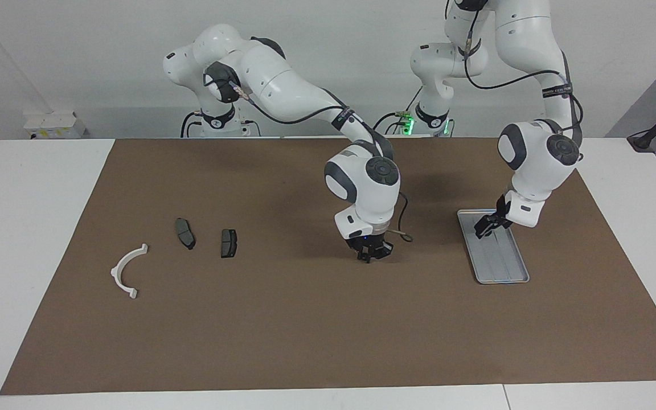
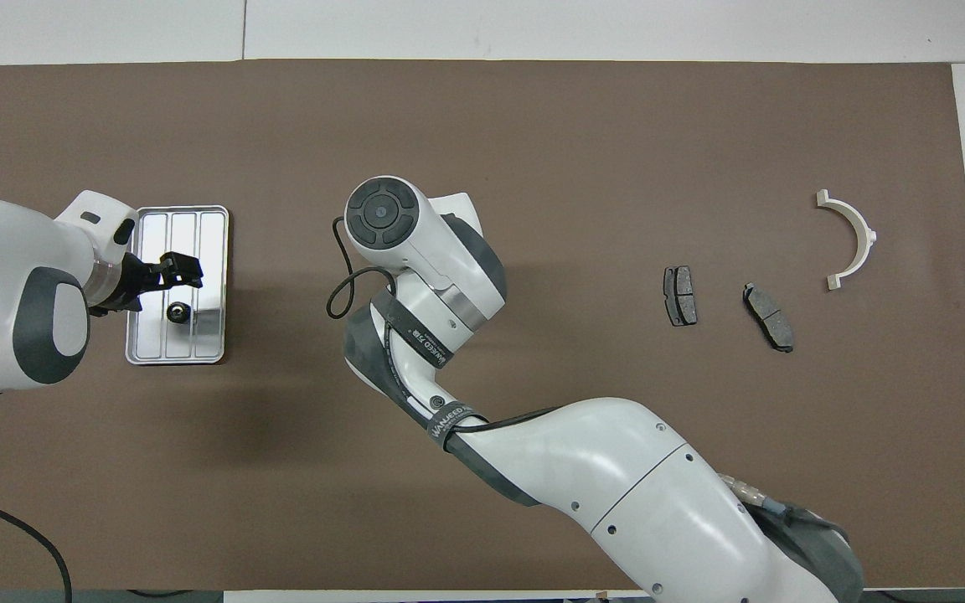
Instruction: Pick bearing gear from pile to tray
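Right pincer (image 1: 371, 254) hidden under its wrist overhead.

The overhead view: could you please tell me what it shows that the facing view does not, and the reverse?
Only overhead: a small black round part lying in the tray, at its end nearer the robots. Only facing: the right gripper, low over the mat's middle; from overhead its own wrist covers it. Both: the left gripper over the tray, plus two brake pads and a white half-ring bracket toward the right arm's end.

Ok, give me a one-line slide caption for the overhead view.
Small black bearing gear lies in the tray, left gripper raised over it; right gripper low over the mat's middle.
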Robot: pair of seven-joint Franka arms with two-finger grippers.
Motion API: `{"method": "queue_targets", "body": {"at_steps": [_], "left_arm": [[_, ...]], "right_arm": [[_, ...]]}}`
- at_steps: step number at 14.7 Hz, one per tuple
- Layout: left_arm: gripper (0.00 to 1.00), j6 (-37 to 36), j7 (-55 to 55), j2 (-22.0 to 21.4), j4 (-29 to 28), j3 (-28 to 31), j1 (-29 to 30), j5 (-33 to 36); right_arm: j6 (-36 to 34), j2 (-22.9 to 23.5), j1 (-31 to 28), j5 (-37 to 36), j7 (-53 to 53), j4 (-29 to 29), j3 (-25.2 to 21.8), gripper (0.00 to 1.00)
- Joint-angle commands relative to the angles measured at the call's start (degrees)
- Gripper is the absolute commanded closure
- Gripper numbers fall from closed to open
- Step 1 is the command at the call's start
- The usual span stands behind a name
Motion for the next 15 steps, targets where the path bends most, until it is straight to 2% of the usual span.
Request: {"method": "queue_targets", "body": {"at_steps": [1, 4, 6, 8, 10, 12, 15], "left_arm": [[0.0, -3.43, -4.03, 0.31, 3.75, 0.42, -2.08, 0.14], [0.0, -4.92, -9.9, 1.44, 6.56, 0.5, -4.98, 0.06], [0.0, -5.28, -11.5, 1.89, 8.15, 0.42, -5.78, -0.03], [0.0, -4.58, -16.14, 2.15, 9.11, 0.42, -8.58, -0.21], [0.0, -5.1, -19.05, 4.34, 12.62, 0.33, -11.56, -0.82], [0.0, -6.06, -27.72, 9.16, 18.06, 0.59, -17.61, -1.18], [0.0, -9.48, -32.76, 16.8, 27.45, 0.68, -22.81, -1.18]], "right_arm": [[0.39, 0.11, 0.23, -1.03, 1.27, -0.16, -1.15, 0.0], [-4.26, -2.07, -1.0, -0.95, -4.59, 1.06, -1.86, 0.0], [-9.34, -4.62, -4.68, -0.77, -11.7, 4.04, -1.51, 0.0], [-12.52, -8.83, -7.75, -0.86, -21.53, 4.67, -1.86, 0.0], [-15.25, -12.62, -13.54, -0.24, -33.73, 4.76, -1.16, 0.0], [-19.36, -16.48, -18.46, 0.89, -45.78, 4.76, -1.07, 0.0], [-25.43, -21.06, -25.93, 4.58, -58.11, 4.76, -0.99, 0.0]]}}
